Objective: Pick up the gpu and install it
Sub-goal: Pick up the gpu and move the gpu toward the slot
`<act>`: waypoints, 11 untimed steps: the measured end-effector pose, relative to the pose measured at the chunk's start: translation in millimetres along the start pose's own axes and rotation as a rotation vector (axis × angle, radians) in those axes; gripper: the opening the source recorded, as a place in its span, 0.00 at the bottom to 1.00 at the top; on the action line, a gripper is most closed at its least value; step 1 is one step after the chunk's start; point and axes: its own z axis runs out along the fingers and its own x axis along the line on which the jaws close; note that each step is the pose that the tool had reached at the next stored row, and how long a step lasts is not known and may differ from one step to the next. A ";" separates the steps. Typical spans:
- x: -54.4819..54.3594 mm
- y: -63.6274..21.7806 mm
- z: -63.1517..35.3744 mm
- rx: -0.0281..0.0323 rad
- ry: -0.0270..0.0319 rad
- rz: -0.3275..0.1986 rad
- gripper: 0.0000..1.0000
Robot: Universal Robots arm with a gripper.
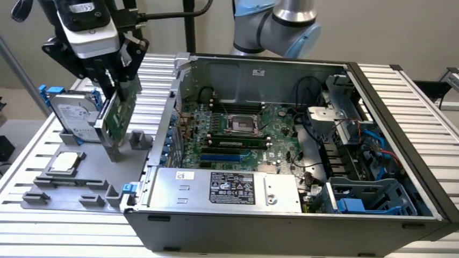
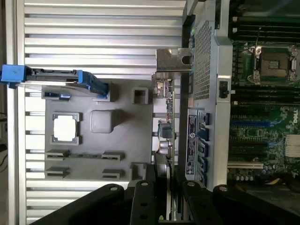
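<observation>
The black two-fingered gripper (image 1: 117,90) (image 2: 165,190) is pinched onto the gpu (image 1: 115,119) (image 2: 165,136) — a thin flat card with a green circuit board and a silver metal bracket (image 1: 110,144) (image 2: 171,61) at one end. In the wrist view the card shows edge-on, with a black finger (image 2: 143,199) on either side of it and pressed against its faces. In the exterior view the card hangs upright with a long edge downward, over the flat grey plastic holder tray (image 1: 93,180) (image 2: 126,140). I cannot tell whether its lowest tip touches the tray or hangs just above it.

The card is outside the open dark-grey computer case (image 1: 287,220) (image 2: 206,47), just beside the case's perforated side wall, on the exterior view's left of it. Inside the case lies the green motherboard (image 1: 244,129) (image 2: 262,117).

On the far side of the card from the case, a silver hard drive with blue side rails (image 1: 72,113) (image 2: 51,77) stands on edge in the tray, near the card but apart from it. A square silver processor chip (image 1: 64,161) (image 2: 64,127) sits flat in its own pocket of the tray, closer to the exterior camera. Tray and case both rest on a ribbed aluminium table (image 1: 64,236) (image 2: 93,28) — the arm's pale blue and silver joint (image 1: 280,27) rises behind the case.
</observation>
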 end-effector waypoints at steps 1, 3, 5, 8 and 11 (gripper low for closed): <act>-4.2 0.2 -4.4 -0.0004 0.0001 0.000 0.27; -13.5 0.4 -13.5 -0.0011 0.0007 0.000 0.27; -22.8 0.7 -22.5 -0.0015 0.0018 0.000 0.27; -36.5 1.1 -34.8 -0.0024 0.0036 0.000 0.27; -50.2 1.3 -40.6 -0.0039 0.0045 0.000 0.27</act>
